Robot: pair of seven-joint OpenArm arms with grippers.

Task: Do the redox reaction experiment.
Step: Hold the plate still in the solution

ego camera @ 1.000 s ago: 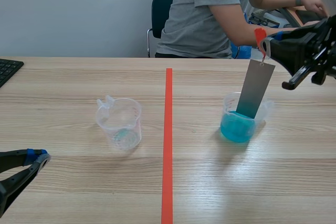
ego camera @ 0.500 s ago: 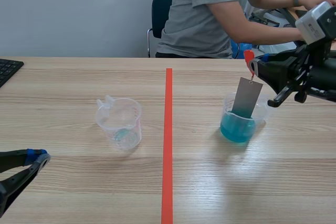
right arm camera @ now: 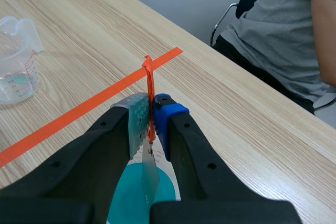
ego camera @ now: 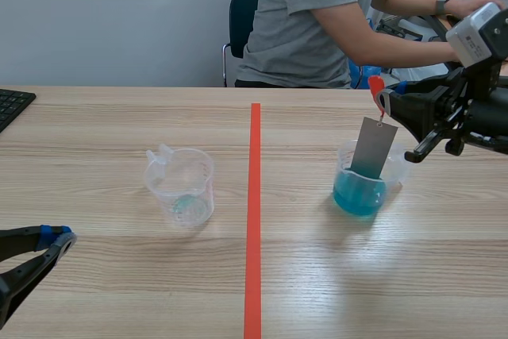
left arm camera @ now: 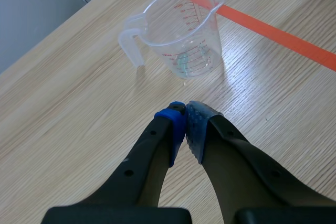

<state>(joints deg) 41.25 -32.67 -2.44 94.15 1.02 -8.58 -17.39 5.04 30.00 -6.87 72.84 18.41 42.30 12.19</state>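
Note:
My right gripper (ego camera: 384, 102) is shut on the orange-red tag (ego camera: 375, 85) of a grey metal strip (ego camera: 372, 148). The strip hangs down with its lower end dipped in the blue liquid of a clear beaker (ego camera: 361, 188) right of the tape line. From the right wrist, the tag (right arm camera: 149, 100) is pinched between the pads, with the strip (right arm camera: 149, 174) and the blue liquid (right arm camera: 131, 192) below. A second clear measuring cup (ego camera: 182, 186), nearly empty, stands left of the line. My left gripper (ego camera: 59, 237) rests shut near the table's front left; the cup (left arm camera: 181, 32) sits ahead of it (left arm camera: 185, 113).
An orange-red tape line (ego camera: 253, 212) runs down the table's middle. A person in a grey shirt (ego camera: 317, 13) sits across the table, arms stretched toward the right. A black keyboard corner (ego camera: 12, 105) lies at the far left edge.
My right gripper lowered the strip further into the blue liquid within the last second. The left arm has not moved.

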